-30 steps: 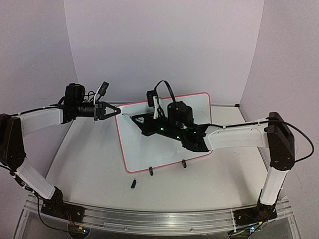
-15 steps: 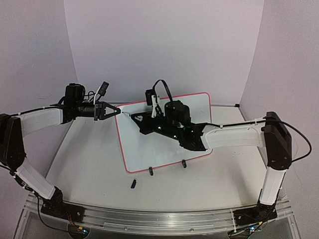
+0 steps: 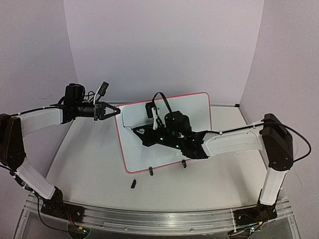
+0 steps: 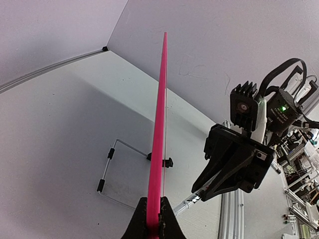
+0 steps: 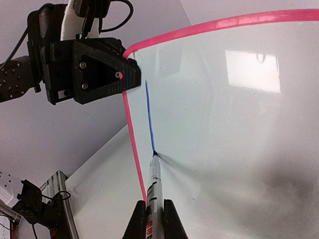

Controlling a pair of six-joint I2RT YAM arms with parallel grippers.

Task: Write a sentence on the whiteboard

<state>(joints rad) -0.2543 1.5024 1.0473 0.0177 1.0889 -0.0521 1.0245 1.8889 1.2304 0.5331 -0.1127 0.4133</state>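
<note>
Whiteboard (image 3: 195, 107) stands propped on the worktop (image 3: 84, 164), left jaws clamped on its rim, right jaws writing on it.
Left jaws pressed onto the pink rim at the upper left corner, board edge running straight ahead of them. Right jaws pinch a marker (image 5: 155, 181), tip touching the board face just ahead, at the low end of a blue stroke (image 5: 149, 117) just inside the rim. Board looks thin, light, stiff, glossy. Likely to tip or skate on its small clip feet (image 3: 150, 171) under pen push, so the rim is the sensible hold, face left free.
</note>
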